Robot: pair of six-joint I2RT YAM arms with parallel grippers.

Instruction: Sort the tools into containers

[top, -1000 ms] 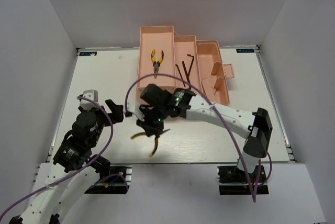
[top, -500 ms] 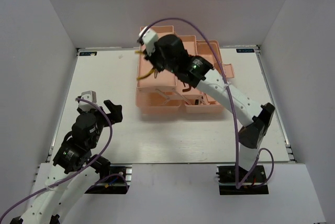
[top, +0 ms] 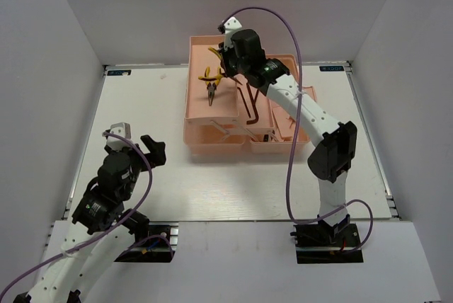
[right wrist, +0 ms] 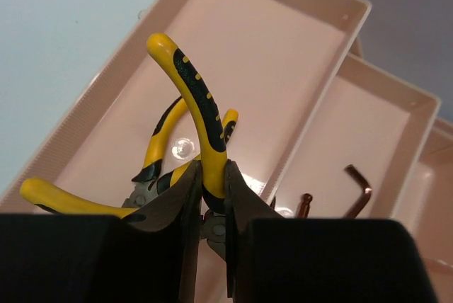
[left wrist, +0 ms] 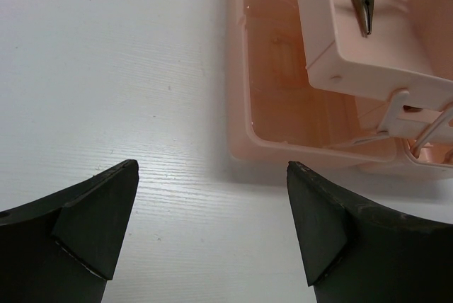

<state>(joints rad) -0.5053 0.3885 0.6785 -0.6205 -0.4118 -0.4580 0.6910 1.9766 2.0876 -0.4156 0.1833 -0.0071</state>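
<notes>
Salmon-pink translucent plastic toolbox stands open at upper centre of the top view, its trays fanned out in steps, we judge so each compartment can be reached from above. The right gripper is clamped on one handle of the yellow-handled pliers, which hang over the long tray at the box's upper left. The grip is on a single handle, so the other handle splays toward the lower left of the wrist view and the tool hangs crooked, not level. The handles are curved, glossy yellow with black ribbed inserts. The second pliers already lie flat in that same tray, dark pointed nose toward the bottom of the frame, so we read this as like going with like. We judge the step as release into the tray, with some risk of landing across the second pliers. Thin dark L-shaped hex keys lie in the middle tray just right of it; the wrist view shows one with a bent end. The tray walls are smooth and thin with a finely ribbed rim. The left gripper has its jaws wide apart and holds nothing, hovering over the white, faintly grained desk near the box's lower-left corner, we think just parked out of the way. The blue screwdriver and the green-black tool are not visible to us.
</notes>
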